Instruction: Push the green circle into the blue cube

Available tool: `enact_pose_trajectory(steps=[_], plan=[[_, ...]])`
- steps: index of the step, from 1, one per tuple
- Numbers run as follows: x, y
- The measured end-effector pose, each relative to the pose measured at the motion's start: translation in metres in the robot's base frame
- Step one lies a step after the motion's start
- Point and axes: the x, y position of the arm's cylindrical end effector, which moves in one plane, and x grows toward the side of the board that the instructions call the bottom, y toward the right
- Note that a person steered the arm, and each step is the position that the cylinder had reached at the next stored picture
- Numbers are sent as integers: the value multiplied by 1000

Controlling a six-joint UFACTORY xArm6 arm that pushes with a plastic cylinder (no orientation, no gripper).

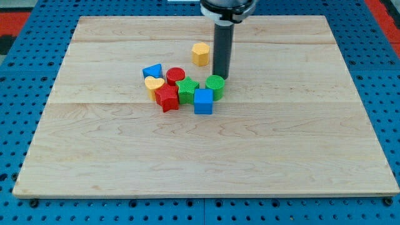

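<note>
The green circle [215, 86] stands on the wooden board, just up and to the right of the blue cube [203, 101], touching or nearly touching its top right corner. My tip [220, 75] is right behind the green circle, at its upper edge, touching or almost touching it. The dark rod rises from there to the view's top.
A green star [187, 90], a red star [167, 98], a yellow heart [154, 85], a red circle [175, 75] and a blue triangle [152, 71] cluster left of the blue cube. A yellow hexagon [200, 54] stands alone left of the rod. The board [206, 156] lies on a blue pegboard.
</note>
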Motion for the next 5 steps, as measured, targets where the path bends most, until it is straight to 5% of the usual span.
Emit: enact_pose_trajectory(steps=[5], plan=[[7, -19]])
